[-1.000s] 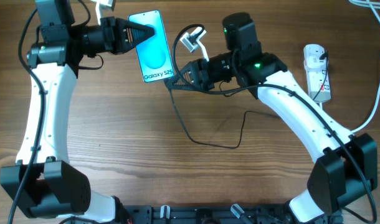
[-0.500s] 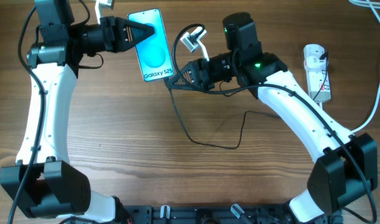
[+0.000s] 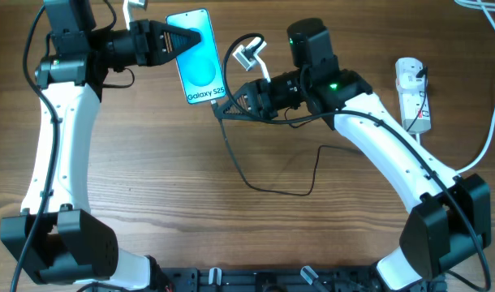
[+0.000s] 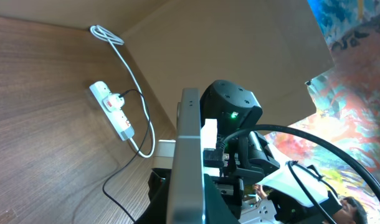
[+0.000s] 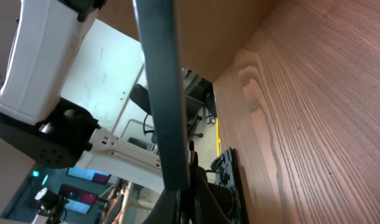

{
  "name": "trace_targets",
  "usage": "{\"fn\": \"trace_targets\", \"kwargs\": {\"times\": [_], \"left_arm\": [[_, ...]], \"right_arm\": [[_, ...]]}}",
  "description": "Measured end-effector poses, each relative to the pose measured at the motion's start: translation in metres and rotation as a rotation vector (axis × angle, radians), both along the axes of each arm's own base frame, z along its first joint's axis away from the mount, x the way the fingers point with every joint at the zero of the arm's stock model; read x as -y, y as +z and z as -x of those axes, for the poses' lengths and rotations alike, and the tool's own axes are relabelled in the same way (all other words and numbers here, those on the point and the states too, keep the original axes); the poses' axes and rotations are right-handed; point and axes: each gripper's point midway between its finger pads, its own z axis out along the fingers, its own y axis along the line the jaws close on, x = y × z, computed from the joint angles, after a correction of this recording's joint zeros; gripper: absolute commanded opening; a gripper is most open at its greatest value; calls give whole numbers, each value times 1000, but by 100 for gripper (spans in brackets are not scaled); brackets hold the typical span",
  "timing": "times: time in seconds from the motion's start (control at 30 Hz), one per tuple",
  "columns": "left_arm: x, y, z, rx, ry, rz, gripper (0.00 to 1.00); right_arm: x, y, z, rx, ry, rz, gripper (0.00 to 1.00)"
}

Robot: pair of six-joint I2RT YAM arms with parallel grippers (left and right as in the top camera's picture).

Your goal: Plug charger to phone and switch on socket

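Wooden tabletop [image 3: 150,162], and over its far side your left gripper [image 3: 179,44] has its fingers clamped on the left edge of the phone [image 3: 202,69], screen up with "Galaxy S25" readable. Your right gripper [image 3: 222,109] sits right at the phone's lower right corner, fingers pinched together on the plug end of the charger [image 3: 264,187], whose thin black cable loops across the tabletop. The plug tip is hidden, so you cannot tell whether it is seated in the phone. The socket [image 3: 412,91] lies well apart at the right, a black plug in it and a white lead [image 3: 484,150] running off.
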Motion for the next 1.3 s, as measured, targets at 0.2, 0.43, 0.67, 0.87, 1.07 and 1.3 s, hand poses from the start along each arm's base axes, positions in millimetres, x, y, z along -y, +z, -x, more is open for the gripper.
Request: {"fn": "trace_targets", "kwargs": {"times": [0.2, 0.43, 0.67, 0.87, 1.07, 1.3], "left_arm": [[0, 0, 0, 0, 0, 0, 4], [0, 0, 0, -5, 0, 0, 4], [0, -2, 1, -19, 0, 2, 4], [0, -2, 1, -28, 2, 1, 4], [0, -3, 1, -34, 4, 0, 4], [-1, -4, 0, -35, 13, -6, 4]], "right_arm": [[-3, 0, 4, 3, 12, -1, 5], [-8, 1, 8, 20, 28, -7, 4], [-9, 5, 6, 62, 28, -29, 4], [-9, 5, 6, 65, 28, -31, 4], [-9, 6, 5, 51, 25, -27, 4], [-7, 6, 2, 35, 14, -23, 4]]}}
